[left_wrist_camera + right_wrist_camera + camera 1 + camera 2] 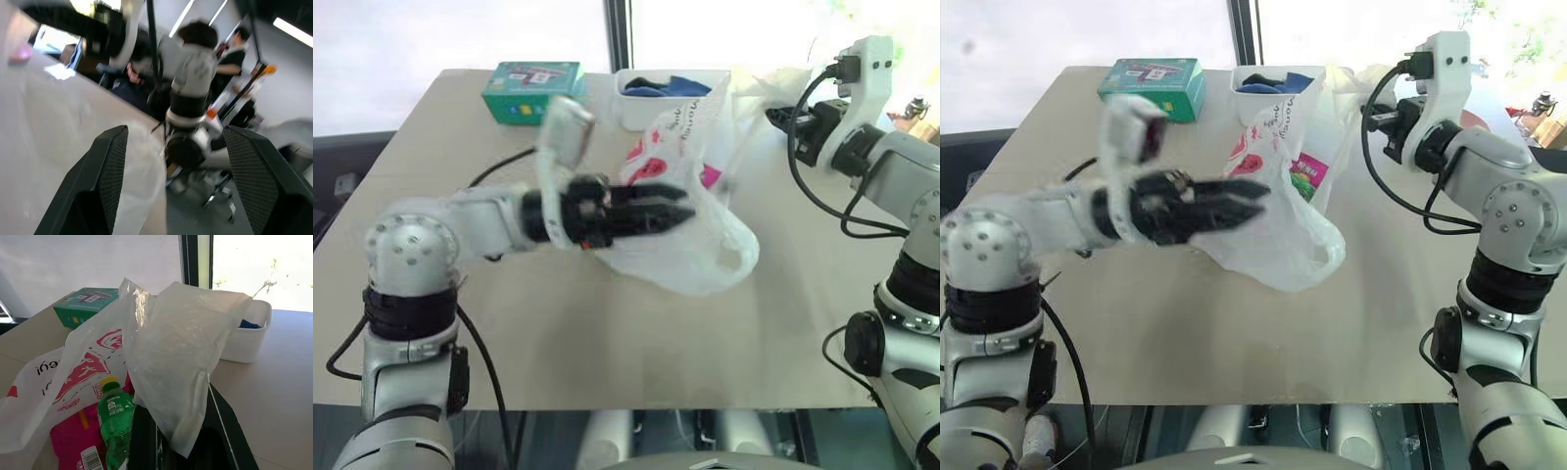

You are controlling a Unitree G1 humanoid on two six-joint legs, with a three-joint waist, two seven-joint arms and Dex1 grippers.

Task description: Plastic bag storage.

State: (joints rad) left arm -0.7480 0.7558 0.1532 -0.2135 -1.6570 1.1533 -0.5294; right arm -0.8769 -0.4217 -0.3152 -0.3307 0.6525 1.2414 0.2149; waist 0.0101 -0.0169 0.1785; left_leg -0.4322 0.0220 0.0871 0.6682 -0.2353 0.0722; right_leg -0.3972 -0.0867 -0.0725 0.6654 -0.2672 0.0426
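Observation:
The plastic bag (690, 235), thin translucent white with red print, hangs over the middle of the table with its mouth pulled up toward the back right. My right gripper (781, 116) is shut on the bag's upper edge (176, 357) and holds it raised. Inside the bag lie a green bottle (115, 416) and a pink packet (73, 440). My left gripper (677, 211) points right, level with the bag's near side. It is open, its fingers (110, 171) spread with nothing between them. I cannot tell whether they touch the bag.
A green box (530, 90) lies at the back left of the beige table (607, 343). Beside it stands a white bin (646, 117) holding blue items. Black cables run along both arms. People stand beyond the table in the left wrist view.

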